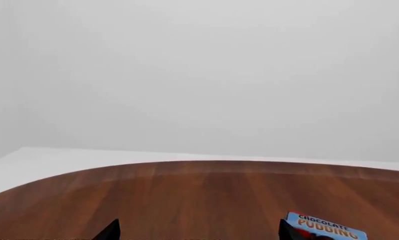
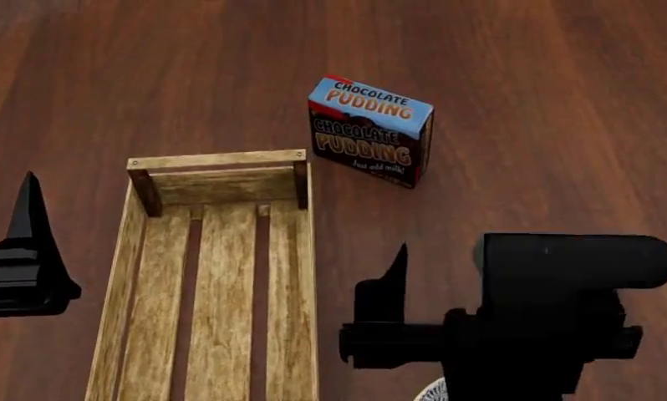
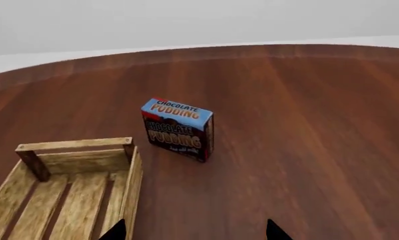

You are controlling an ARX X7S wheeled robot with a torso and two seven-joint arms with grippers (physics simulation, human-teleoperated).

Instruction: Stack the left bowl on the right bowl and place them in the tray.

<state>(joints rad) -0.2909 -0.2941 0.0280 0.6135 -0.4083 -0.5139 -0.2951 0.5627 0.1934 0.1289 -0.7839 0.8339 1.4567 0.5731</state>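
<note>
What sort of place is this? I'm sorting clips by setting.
Probably a bare simulated tabletop, not a furnished room: a brown wood-grain table against blank grey-white surroundings, holding a slatted wooden tray, a chocolate pudding box and at least one white bowl.

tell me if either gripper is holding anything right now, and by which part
Nothing is held. The left gripper and right gripper both show spread fingers with only bare brown wooden table between them.

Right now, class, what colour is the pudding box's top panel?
Light blue, with a red corner, on the pudding box; clearest in the head view.
</note>
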